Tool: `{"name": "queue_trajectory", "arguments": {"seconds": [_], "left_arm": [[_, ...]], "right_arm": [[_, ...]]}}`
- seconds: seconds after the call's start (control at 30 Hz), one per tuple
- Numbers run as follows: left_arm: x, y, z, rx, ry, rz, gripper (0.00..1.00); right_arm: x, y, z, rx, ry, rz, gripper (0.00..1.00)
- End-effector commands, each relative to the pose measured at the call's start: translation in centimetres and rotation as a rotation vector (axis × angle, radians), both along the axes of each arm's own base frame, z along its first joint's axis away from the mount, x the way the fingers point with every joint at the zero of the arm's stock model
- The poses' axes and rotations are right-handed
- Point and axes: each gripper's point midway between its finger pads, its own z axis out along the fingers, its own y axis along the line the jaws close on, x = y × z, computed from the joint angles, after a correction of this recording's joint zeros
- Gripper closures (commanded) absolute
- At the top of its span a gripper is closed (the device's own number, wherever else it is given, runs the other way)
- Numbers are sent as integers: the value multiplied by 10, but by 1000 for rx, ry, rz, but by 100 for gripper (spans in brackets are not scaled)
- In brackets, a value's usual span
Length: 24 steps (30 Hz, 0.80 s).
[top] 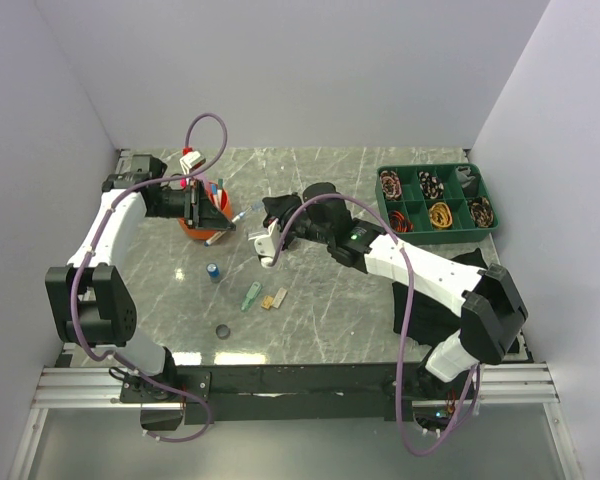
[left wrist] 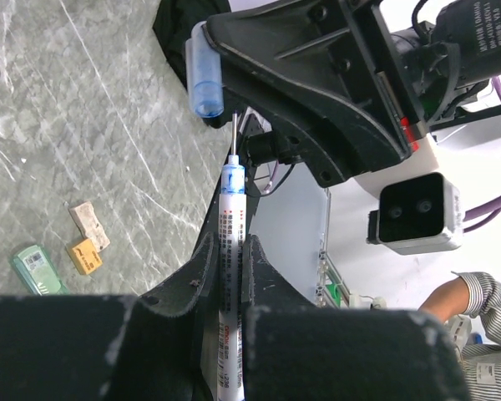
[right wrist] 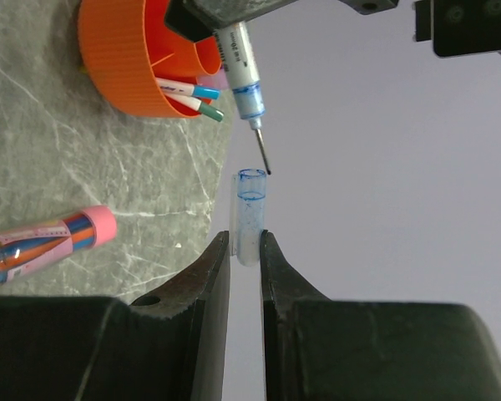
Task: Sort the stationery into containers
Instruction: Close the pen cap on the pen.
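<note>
Left pincer [left wrist: 231,255] grips a white pen [left wrist: 232,200], its print unreadable.

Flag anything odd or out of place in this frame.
The white pen in the left gripper is uncapped, tip bare; a clear blue cap, likely its own, is pinched in the right gripper just short of that tip, near the orange pot. Nothing looks spilled or broken.

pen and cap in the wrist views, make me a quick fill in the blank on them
The left fingers are shut on a white pen whose cap is ____.
The right fingers are shut on the clear blue cap, its ____ end facing the pen's tip.
The pot that holds other pens is ____.
Missing words: off; open; orange.
</note>
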Motion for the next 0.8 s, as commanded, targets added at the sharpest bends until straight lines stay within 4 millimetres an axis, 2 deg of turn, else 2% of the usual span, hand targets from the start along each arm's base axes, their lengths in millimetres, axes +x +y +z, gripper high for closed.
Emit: {"name": "queue_trajectory", "arguments": {"seconds": [0.0, 0.3, 0.5, 0.77], "left_arm": [[-6, -1, 8, -6, -39, -5, 99], [-2, -1, 8, -11, -38, -6, 99], [1, -1, 9, -16, -38, -7, 99], [7, -5, 6, -22, -16, -30, 99]], "right_arm": [[-4, -4, 45, 101, -66, -9, 100], [-8, -2, 46, 99, -73, 17, 100], [-11, 0, 37, 57, -63, 48, 100], [-19, 13, 40, -2, -151, 180, 100]]}}
